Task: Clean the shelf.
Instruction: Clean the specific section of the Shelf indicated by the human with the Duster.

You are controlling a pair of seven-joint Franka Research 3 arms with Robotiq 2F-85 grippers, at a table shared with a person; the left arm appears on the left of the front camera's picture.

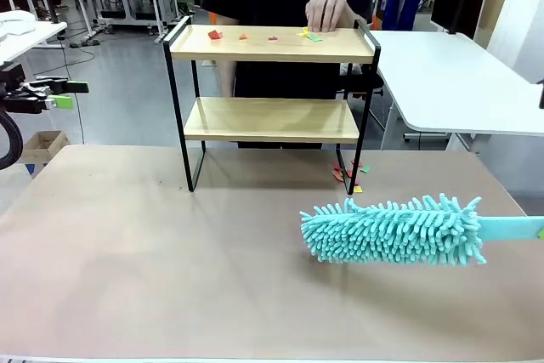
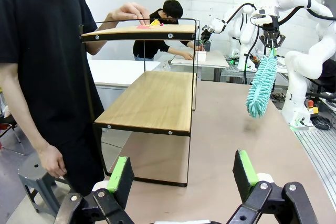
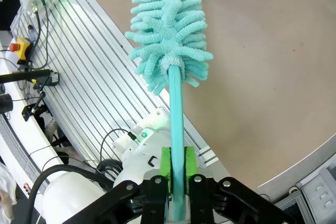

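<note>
Shelf (image 1: 270, 82) sits at 12 o'clock on the table (image 1: 127, 252), person's hand (image 1: 325, 8) at its top board. My right jaws are clamped on the teal duster (image 1: 391, 229) at 4 o'clock, left jaws wide apart.

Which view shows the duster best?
Front view: the duster shows its whole head side-on above the table. Right wrist view looks along the handle, clamped in the right gripper, head foreshortened. Left wrist view shows it small, hanging from that gripper.
</note>
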